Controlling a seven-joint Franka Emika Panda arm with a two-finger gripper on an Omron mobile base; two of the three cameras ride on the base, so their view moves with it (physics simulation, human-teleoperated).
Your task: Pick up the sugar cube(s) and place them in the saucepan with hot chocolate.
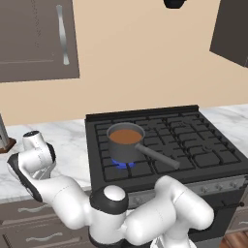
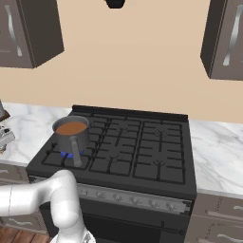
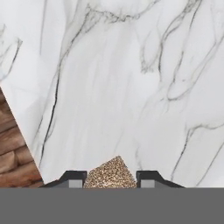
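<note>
The gripper (image 3: 111,179) had closed around the sugar cube (image 3: 110,173) on the table (image 3: 122,87); next, lift toward the saucepan (image 1: 125,143).

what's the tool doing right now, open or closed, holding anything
Tool: closed on the sugar cube, which sits between its two tips just above the marble counter.

Glossy white rounded arm (image 1: 145,218) segments joined by dark joints.
</note>
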